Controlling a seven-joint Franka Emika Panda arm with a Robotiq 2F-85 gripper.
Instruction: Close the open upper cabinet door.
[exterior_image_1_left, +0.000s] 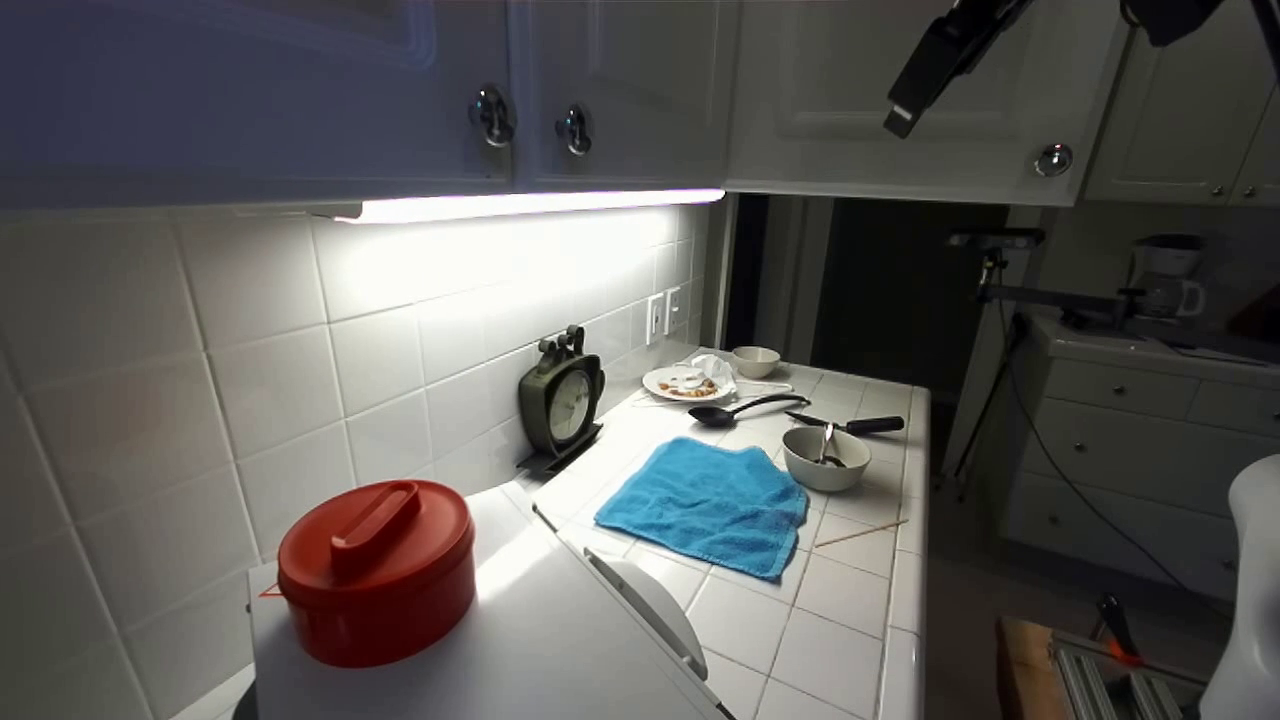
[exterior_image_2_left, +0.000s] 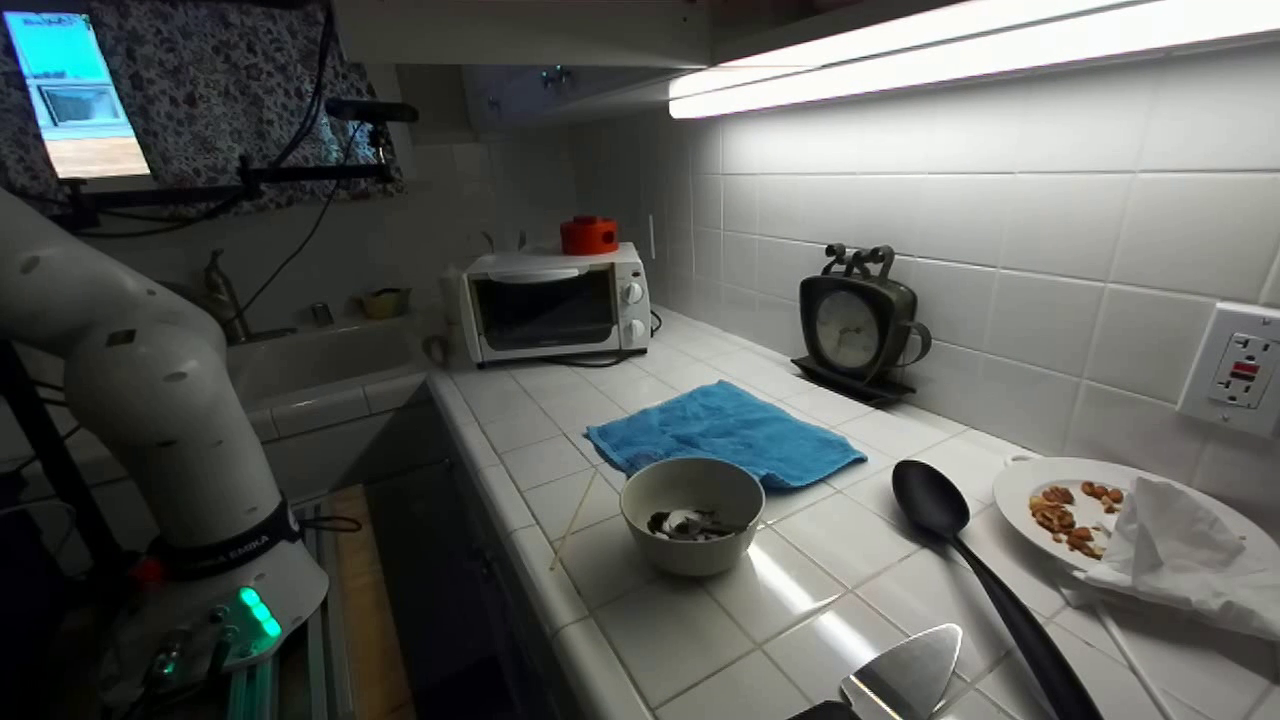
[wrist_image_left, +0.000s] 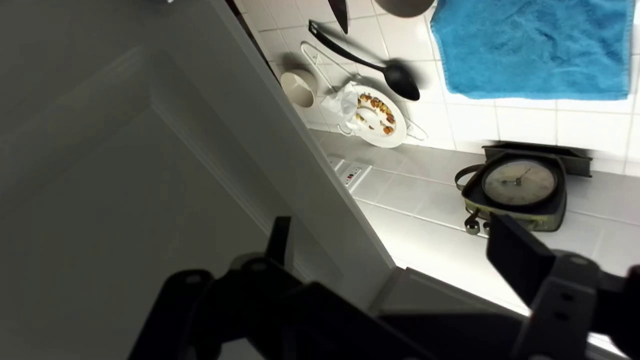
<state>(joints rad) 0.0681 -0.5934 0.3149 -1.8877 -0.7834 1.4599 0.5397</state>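
The upper cabinet door (exterior_image_1_left: 850, 100), a white framed panel, stands open, swung out from the cabinet row above the counter. Its round knob (exterior_image_1_left: 1053, 160) is near the lower outer corner. In the wrist view the door (wrist_image_left: 125, 190) fills the left side, its lower edge running diagonally. A white panel along the top of an exterior view (exterior_image_2_left: 520, 30) looks like the same door. My gripper (exterior_image_1_left: 1030, 75) is in front of the door's panel face. In the wrist view the gripper (wrist_image_left: 392, 235) is open, its fingers wide apart with nothing between them. Contact with the door cannot be told.
Two shaded cabinet doors (exterior_image_1_left: 620, 70) (exterior_image_1_left: 250, 90) are shut beside it. A strip light (exterior_image_1_left: 540, 205) glows beneath. Below are a clock (exterior_image_1_left: 565, 400), blue towel (exterior_image_1_left: 710, 505), bowl (exterior_image_1_left: 825, 460), and a red container (exterior_image_1_left: 375, 590) on a toaster oven (exterior_image_2_left: 560, 265).
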